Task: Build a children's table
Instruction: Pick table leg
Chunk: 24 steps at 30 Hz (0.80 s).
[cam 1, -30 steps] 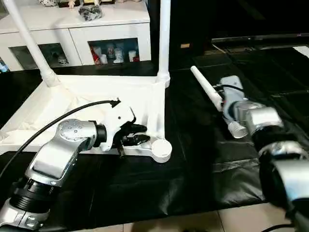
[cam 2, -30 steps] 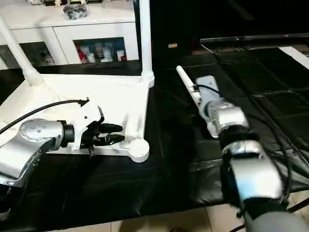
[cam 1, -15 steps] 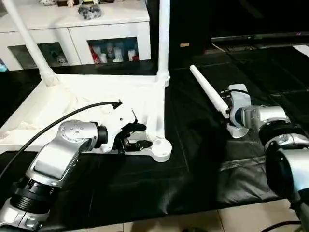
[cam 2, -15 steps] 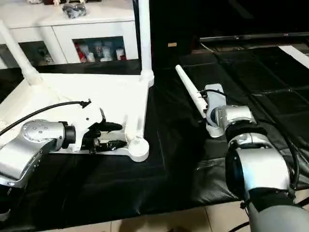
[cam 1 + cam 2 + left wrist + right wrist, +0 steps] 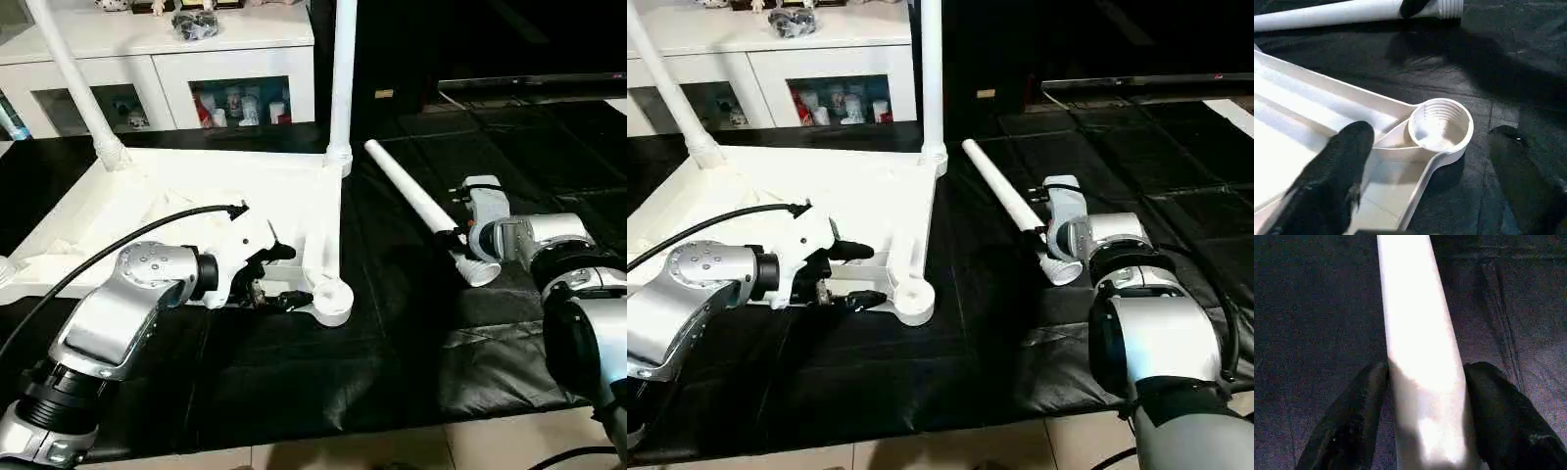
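Note:
The children's table top [image 5: 176,196] lies upside down on a black mat, with two white legs [image 5: 343,78] [image 5: 73,83] standing in its far corner sockets. My left gripper [image 5: 294,274] is open at the near right corner. One finger [image 5: 1337,181] is over the ribbed underside, the other over the mat, and the empty threaded socket [image 5: 1441,125] lies just beyond them. A loose leg [image 5: 407,191] lies on the mat to the right. My right gripper [image 5: 1422,377] is shut on it near its thick threaded end, a finger pressing each side.
A white cabinet [image 5: 176,59] with glass doors stands behind the table top. The black mat [image 5: 392,343] covers the floor, with pale tiles [image 5: 490,441] at its near edge. A black cable [image 5: 127,240] arcs over my left forearm.
My left gripper's fingers have spread wide at the near corner. The right gripper has swung in beside the loose leg and closed on it. The camera has shifted slightly.

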Available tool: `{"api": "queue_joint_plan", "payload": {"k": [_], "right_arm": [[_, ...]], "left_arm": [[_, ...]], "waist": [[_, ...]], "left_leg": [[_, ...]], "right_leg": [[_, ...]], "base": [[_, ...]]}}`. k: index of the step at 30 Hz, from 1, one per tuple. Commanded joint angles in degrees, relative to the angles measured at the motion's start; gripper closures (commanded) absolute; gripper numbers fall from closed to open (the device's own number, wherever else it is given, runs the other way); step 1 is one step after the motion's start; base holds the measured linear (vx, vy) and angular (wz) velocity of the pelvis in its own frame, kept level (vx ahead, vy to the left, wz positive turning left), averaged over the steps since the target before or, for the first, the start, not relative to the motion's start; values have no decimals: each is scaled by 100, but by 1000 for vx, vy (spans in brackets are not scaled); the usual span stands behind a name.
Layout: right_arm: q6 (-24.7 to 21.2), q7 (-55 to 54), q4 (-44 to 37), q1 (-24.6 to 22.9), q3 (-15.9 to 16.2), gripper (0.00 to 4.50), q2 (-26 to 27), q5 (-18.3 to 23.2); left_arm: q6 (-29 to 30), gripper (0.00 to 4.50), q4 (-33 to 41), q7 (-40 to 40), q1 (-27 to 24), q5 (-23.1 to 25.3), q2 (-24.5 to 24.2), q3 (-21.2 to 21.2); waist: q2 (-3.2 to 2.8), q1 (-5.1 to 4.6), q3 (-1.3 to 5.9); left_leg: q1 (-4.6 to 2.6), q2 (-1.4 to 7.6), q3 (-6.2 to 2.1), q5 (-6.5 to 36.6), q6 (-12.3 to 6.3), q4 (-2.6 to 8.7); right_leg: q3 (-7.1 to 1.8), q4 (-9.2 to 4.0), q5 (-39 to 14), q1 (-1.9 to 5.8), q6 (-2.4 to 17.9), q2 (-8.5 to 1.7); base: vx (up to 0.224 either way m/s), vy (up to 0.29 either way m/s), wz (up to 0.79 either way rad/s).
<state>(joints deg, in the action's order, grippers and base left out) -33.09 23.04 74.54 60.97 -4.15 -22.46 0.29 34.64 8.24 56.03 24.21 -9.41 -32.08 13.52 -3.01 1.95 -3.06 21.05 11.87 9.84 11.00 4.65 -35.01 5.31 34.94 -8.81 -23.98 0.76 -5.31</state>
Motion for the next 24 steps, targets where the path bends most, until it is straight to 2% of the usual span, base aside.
{"api": "queue_joint_plan", "payload": {"k": [1, 6, 11, 16, 20, 21, 23, 24], "right_arm": [[-47, 35, 93, -12, -38, 221, 21, -23], [-19, 39, 107, -43, -33, 253, 47, -37], [10, 52, 91, -87, -57, 263, 51, -16], [229, -60, 19, -116, -324, 264, 1, 212], [400, -162, -108, -98, -1000, 264, -109, 830], [461, -203, -199, -79, -1430, 264, -133, 1238], [560, -200, -322, -91, -1763, 264, -144, 1557], [594, -198, -386, -107, -1899, 264, -141, 1663]], "left_arm": [[17, 1, 91, -6, 2, -43, -65, 34], [14, 0, 97, -14, 1, -42, -53, 48], [-5, 0, 99, -25, 0, -44, -45, 42], [-20, 0, 89, -75, 20, -84, 19, -17], [-85, 0, -80, -330, 124, -15, 207, -87], [-98, 0, -179, -444, 193, -3, 319, -115], [-109, 0, -265, -543, 254, -8, 429, -149], [-117, 0, -308, -596, 285, -17, 487, -170]], "waist": [[84, 10, 384], [80, 10, 383], [79, 10, 382], [79, 5, 382], [78, 7, 398], [87, 10, 406], [33, 21, 417], [40, 17, 415]], "left_leg": [[-4, 33, 27, 1404, -60, 364], [0, 35, 26, 1396, -64, 365], [-2, 34, 27, 1403, -67, 365], [-10, 33, 27, 1435, -60, 364], [-5, 27, 32, 1366, -107, 358], [-6, 22, 35, 1318, -127, 351], [-11, 20, 32, 1306, -153, 343], [1, 19, 35, 1292, -181, 345]], "right_leg": [[-197, -403, -2073, 316, 1217, -213], [-195, -402, -2059, 321, 1223, -218], [-194, -402, -2069, 317, 1225, -214], [-197, -412, -2105, 316, 1204, -218], [-194, -408, -1991, 328, 1212, -213], [-192, -406, -1931, 330, 1221, -207], [-188, -397, -1821, 335, 1239, -206], [-178, -402, -1767, 338, 1252, -196]], "base": [[0, 0, 0], [0, 0, 0], [0, 0, 0], [0, 0, 0], [0, 0, 0], [0, 0, 0], [0, 0, 0], [0, 0, 0]]}}
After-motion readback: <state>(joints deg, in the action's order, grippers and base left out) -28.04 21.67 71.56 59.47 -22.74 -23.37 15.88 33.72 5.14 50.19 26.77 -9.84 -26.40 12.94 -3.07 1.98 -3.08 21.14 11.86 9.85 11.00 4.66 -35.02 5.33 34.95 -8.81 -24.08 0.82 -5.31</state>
